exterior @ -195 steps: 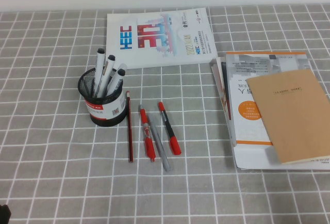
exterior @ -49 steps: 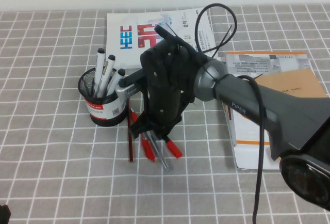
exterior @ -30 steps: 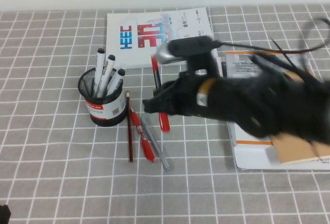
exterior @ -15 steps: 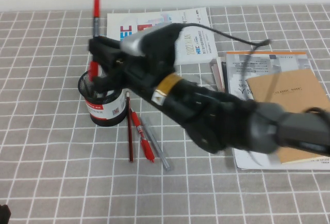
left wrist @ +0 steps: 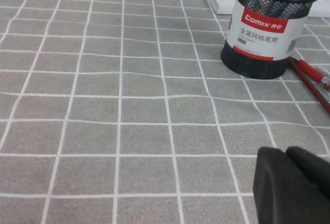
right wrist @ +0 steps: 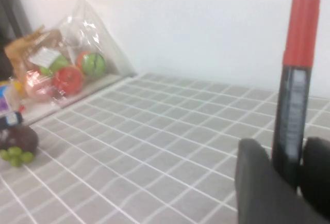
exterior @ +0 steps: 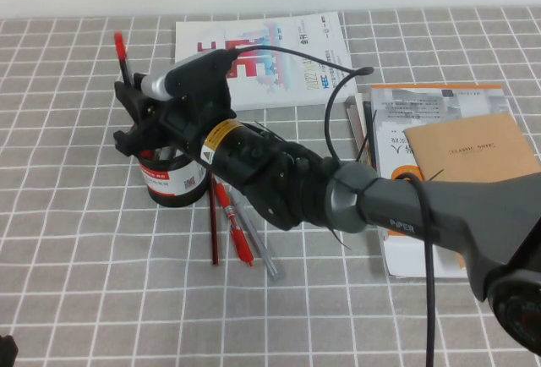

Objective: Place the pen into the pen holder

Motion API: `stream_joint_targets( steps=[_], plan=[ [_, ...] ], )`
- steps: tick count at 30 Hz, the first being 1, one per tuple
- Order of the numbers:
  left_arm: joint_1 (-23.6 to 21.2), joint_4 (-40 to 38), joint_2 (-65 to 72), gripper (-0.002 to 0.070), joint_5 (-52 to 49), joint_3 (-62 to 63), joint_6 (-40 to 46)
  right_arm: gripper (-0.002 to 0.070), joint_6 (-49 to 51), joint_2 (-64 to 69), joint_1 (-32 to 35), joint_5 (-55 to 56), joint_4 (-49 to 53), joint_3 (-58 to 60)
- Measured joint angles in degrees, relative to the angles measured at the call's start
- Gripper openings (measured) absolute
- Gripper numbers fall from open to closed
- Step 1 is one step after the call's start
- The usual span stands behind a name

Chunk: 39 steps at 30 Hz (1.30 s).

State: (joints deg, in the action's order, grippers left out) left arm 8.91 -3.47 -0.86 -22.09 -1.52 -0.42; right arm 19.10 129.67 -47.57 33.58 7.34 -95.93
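The right gripper (exterior: pixel 135 122), reaching across the counter (exterior: pixel 84 282), has come down over the pen holder (exterior: pixel 169 177) since half a second ago, jaws opening around the pen (exterior: pixel 123 58), which has dropped lower and now tilts, red cap up. The pen's lower end seems at the holder's mouth, so release looks under way. The left gripper (left wrist: pixel 294 182) hangs low near the counter, well clear; its jaws are shut on nothing.

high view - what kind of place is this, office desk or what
Probably a desk or study table staged with stationery: a grey checked cloth, booklets and notebooks, loose pens beside a mesh pen holder. The right tool is releasing the pen into the holder; the left tool sits low nearby.
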Motion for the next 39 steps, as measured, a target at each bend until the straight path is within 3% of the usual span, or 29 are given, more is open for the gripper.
stream_joint_targets(
  steps=[4, 13, 16, 21, 27, 31, 35, 39],
  plan=[
    [0.0, 0.0, 0.0, -0.0005, 0.0, 0.0, 0.0, 0.0197, -4.2, 0.0, 0.0, -0.9, -3.6, -0.3],
    [0.0, 0.0, 0.0, -0.0005, 0.0, 0.0, 0.0, 0.0180, -6.3, -0.8, -0.2, -0.5, -5.6, -0.3],
    [0.0, 0.0, 0.0, -0.0005, 0.0, 0.0, 0.0, 0.0141, -4.3, -3.9, -0.8, -2.8, -4.0, -0.3],
    [0.0, 0.0, 0.0, -0.0005, 0.0, 0.0, 0.0, 0.0011, 1.9, -14.0, -2.7, -21.0, 7.4, -0.3],
    [0.0, 0.0, 0.0, -0.0005, 0.0, 0.0, 0.0, -0.0010, 3.0, -25.7, -5.3, -52.3, 12.1, -0.3],
    [0.0, 0.0, 0.0, -0.0005, 0.0, 0.0, 0.0, -0.0012, 3.1, -29.8, -5.4, -65.6, 11.8, 0.4],
    [0.0, 0.0, 0.0, -0.0005, 0.0, 0.0, 0.0, -0.0012, 3.1, -35.3, -5.6, -70.4, 11.7, 7.4],
    [0.0, 0.0, 0.0, -0.0005, 0.0, 0.0, 0.0, -0.0012, 3.1, -43.2, -5.6, -66.4, 11.6, 19.8]
  ],
)
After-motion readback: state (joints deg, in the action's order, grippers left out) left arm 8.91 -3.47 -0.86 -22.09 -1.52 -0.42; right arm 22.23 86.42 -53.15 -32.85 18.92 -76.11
